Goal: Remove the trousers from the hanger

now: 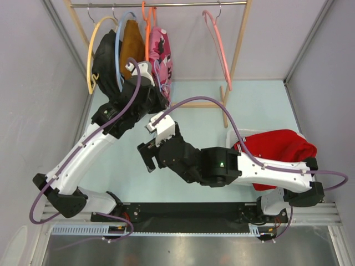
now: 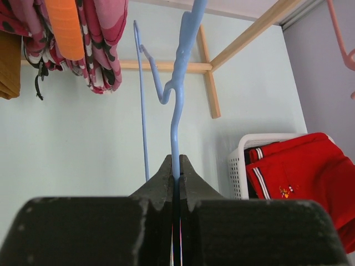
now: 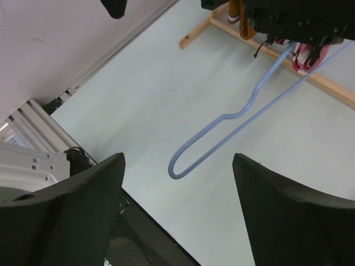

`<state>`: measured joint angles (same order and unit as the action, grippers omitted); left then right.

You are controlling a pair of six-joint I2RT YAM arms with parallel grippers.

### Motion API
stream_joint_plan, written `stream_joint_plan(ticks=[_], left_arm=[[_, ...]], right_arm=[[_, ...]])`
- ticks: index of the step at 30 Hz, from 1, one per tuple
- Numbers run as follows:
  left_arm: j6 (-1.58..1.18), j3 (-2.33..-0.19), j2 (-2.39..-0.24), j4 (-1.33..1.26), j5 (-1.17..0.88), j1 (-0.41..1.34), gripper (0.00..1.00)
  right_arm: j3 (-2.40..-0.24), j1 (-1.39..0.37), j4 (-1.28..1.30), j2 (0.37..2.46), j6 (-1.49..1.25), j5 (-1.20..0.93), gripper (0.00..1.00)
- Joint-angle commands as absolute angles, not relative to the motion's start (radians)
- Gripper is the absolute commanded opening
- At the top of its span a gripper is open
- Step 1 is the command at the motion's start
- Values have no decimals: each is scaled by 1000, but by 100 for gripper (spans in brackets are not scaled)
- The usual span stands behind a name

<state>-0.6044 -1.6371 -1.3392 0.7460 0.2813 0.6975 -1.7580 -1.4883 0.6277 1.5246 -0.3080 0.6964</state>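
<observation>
Left gripper (image 2: 176, 166): jaws are being pressed together on the wire of the blue hanger (image 2: 175, 141), left of centre, below the pink patterned garment on the rack.
Blue hanger: is being shown bare in both wrist views; no cloth is being carried on it.
Right gripper (image 3: 177, 160): is being held over the table (image 3: 127, 94) near the centre, jaws wide apart and nothing between them; the hanger's looped end is being faced.
Red trousers (image 2: 299, 172): are being held in the white basket (image 2: 236, 166) at the right, off any hanger.
Black trousers (image 1: 106, 61): are being carried at the far left of the rack, just beside the yellow hanger (image 1: 90, 61); which hanger bears them cannot be told.
Step in hand: judged as the passing of the bare hanger from the left gripper to the right, one pair being counted as done and one as not yet removed.
Next move: judged as calling for the bare hanger to be taken by the open right gripper, then let go by the left.
</observation>
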Motion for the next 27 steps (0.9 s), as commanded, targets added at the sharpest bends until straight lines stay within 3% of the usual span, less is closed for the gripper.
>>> stream_joint_plan(ticks=[1, 3, 5, 9, 14, 18, 20, 23, 24, 26, 27], left_arm=[[-627, -1701, -1339, 758, 316, 695, 1], [-630, -1704, -1339, 762, 314, 695, 0], [-637, -1703, -1333, 765, 310, 695, 0], [-641, -1701, -1328, 770, 302, 695, 0], [-644, -1698, -1325, 773, 281, 695, 0], [-632, -1680, -1315, 759, 215, 695, 0], [-618, -1639, -1301, 707, 174, 693, 0], [-601, -1577, -1264, 629, 100, 692, 18], [-600, -1560, -1253, 611, 86, 692, 33], [-595, -1514, -1221, 554, 54, 693, 46], [-597, -1503, -1213, 540, 51, 692, 59]], right_arm=[[-1836, -1496, 580, 1571, -259, 779, 75], [-1856, -1496, 584, 1595, -261, 790, 68], [-1859, -1496, 584, 1605, -270, 804, 54], [-1858, -1497, 583, 1623, -278, 840, 47], [-1852, -1494, 594, 1620, -316, 888, 27], [-1818, -1485, 603, 1591, -365, 907, 0], [-1793, -1483, 603, 1562, -388, 914, 0], [-1738, -1482, 601, 1513, -413, 926, 0], [-1721, -1480, 588, 1499, -414, 923, 0], [-1669, -1476, 581, 1451, -425, 928, 0], [-1654, -1473, 581, 1436, -437, 925, 0]])
